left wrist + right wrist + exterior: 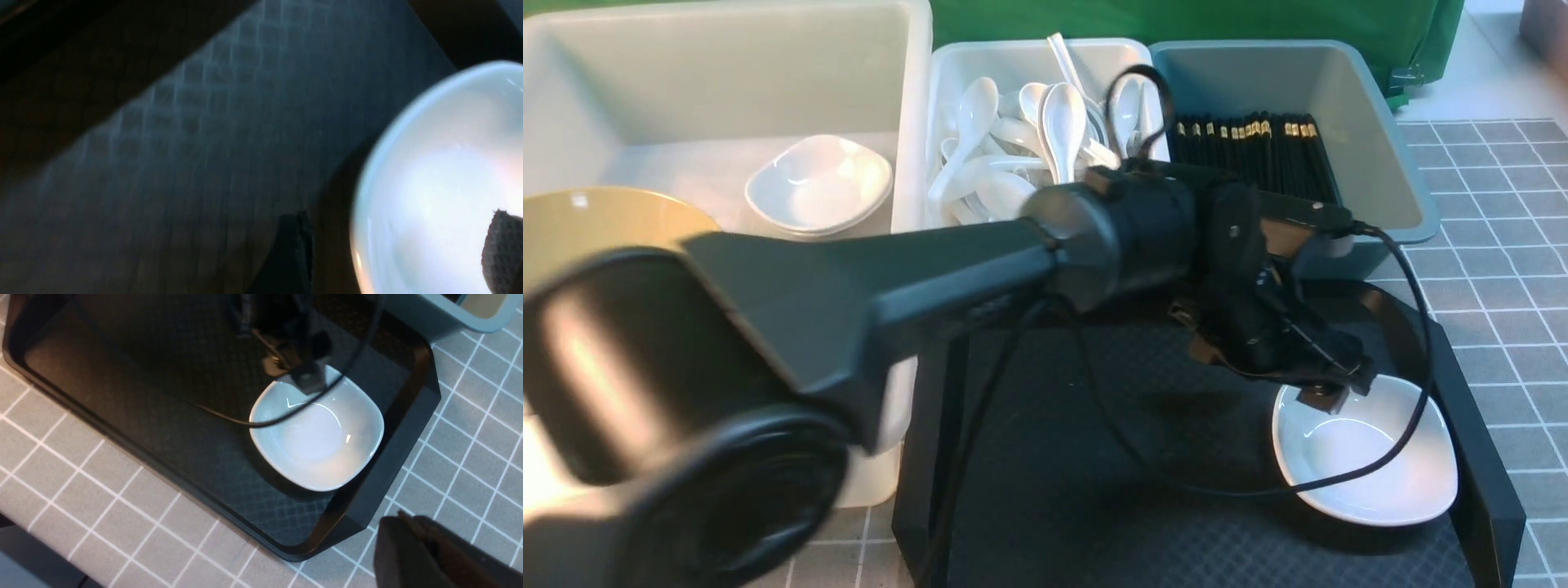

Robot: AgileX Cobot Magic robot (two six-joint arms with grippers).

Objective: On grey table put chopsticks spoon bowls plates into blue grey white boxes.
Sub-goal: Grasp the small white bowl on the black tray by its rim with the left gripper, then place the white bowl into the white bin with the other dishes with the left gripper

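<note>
Front view: left gripper (pixel 1327 390) hangs wide open, empty, at the bowl's (pixel 1347 441) far rim in the black tray (pixel 1490 490) — left wrist view shows one finger (pixel 502 249) inside, one outside.

Behind your workspace you had a green fabric backdrop (pixel 1176 20) hanging across the far side. Your bench wore a grey table covering printed with a white square grid (pixel 1503 245), evenly lit. Past its far right corner you could see a pale, plain floor (pixel 1470 73) and a dull brownish object (pixel 1547 24), too cropped to identify.
</note>
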